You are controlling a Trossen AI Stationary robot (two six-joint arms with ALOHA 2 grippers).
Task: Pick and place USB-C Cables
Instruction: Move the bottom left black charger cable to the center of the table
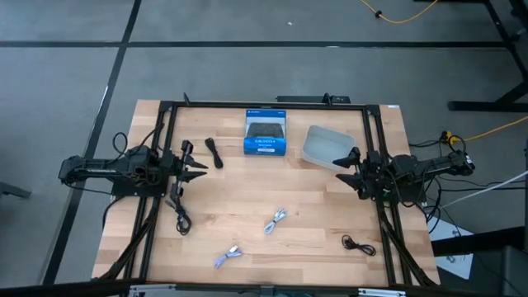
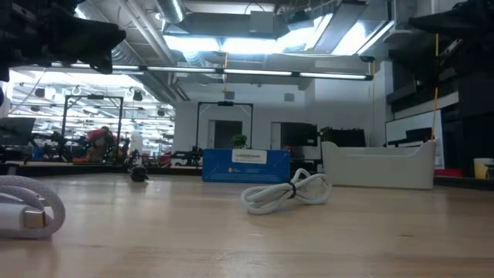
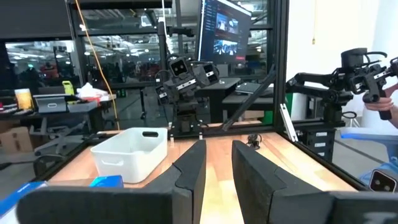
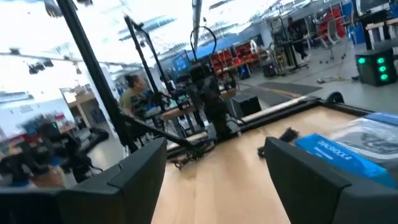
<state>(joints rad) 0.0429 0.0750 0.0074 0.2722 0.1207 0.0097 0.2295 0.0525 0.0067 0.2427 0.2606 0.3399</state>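
Nearest cable: white coil (image 2: 23, 208) right up against the low camera, plug end showing; from overhead it is the silver-grey bundle (image 1: 228, 256) near the table's front edge.
Second pale cable: white coil (image 1: 275, 220) lying mid-table, loosely looped and flat on the wood, also seen in the low view (image 2: 287, 193) in front of the blue box.
Black cables: one coil (image 1: 214, 153) just left of the blue box, one (image 1: 181, 216) below the left gripper, one (image 1: 358, 244) toward the front right corner, well apart from the rest.
Blue box: blue-and-black box (image 1: 266, 133) at the back centre of the table, standing alone.
White bin: pale tub (image 1: 327, 147) just right of the box, its near corner close to the right gripper; in the left wrist view (image 3: 127, 151) nothing shows above its rim.
Left gripper: hovering (image 1: 196, 169) at the left rail, pointing inward over the wood; its fingers (image 3: 191, 168) stand partly apart with only bare air between them, holding nothing.
Right gripper: up at the right rail (image 1: 345, 167) beside the bin; its fingers (image 4: 143, 168) are spread wide and nothing is caught between them.
Table: light wooden top (image 1: 313, 206), all five cables resting on it, none in the bin as far as can be seen.
Background: a person (image 4: 132, 93) stands beyond the far edge, blurred.
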